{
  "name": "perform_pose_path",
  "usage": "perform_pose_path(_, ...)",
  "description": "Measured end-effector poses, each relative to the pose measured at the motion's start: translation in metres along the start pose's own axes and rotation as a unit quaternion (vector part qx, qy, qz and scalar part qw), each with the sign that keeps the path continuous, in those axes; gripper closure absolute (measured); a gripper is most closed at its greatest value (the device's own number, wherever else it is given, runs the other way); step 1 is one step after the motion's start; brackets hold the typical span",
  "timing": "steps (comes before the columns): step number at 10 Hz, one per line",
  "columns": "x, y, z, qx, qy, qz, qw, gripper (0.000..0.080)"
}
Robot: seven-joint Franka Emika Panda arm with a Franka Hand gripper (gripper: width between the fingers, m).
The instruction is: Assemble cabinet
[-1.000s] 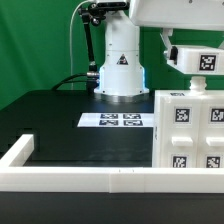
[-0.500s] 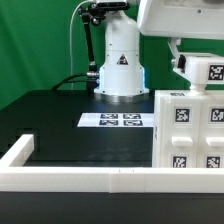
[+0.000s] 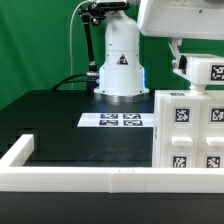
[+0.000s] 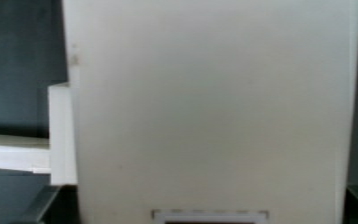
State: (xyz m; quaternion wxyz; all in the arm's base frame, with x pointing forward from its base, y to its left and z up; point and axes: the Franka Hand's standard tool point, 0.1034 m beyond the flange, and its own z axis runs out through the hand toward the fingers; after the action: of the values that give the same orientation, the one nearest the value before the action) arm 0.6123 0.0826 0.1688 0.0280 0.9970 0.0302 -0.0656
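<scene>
While the black desk (image 3: 70, 125) spreads across the scene, the white arm (image 3: 120, 60) rises from its base at the back and reaches over to the exterior view's right. That's where the cabinet (image 3: 164, 135) stands: a big white box on the desk, tagged face toward the camera, close behind the long white rail (image 3: 90, 180) that runs along the front edge. Out in the middle the marker board (image 3: 120, 121) lies flat, well apart from the action.

Now look above the cabinet: a tagged white part (image 3: 205, 72) hangs just over its top and looks slightly tilted. Whether it touches, I cannot tell. The pincer (image 3: 180, 60) sits at that part's side, and my read is that it carries the part. The jaws are fairly wide open. In the wrist view, a plain white panel (image 4: 211, 110) fills the frame almost edge to edge.

By my judgement this is the fitting step, a loose piece being brought down onto the cabinet body. The next move calls for squaring the part to the cabinet's top and taking out that tilt. Then it needs a slow, straight descent, so the part seats without shoving the box against the rail.
</scene>
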Motion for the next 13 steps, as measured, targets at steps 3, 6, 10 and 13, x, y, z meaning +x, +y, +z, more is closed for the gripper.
perform_pose_path(3, 0.000, 0.002, 0.000, 0.000, 0.001, -0.009, 1.000, 0.0241)
perform_pose_path(6, -0.004, 0.004, 0.003, 0.001, 0.004, -0.014, 1.000, 0.0241)
perform_pose_path(10, -0.008, 0.007, 0.014, 0.001, 0.004, -0.023, 1.000, 0.0241)
perform_pose_path(13, -0.003, 0.006, 0.013, 0.001, 0.015, -0.023, 1.000, 0.0241)
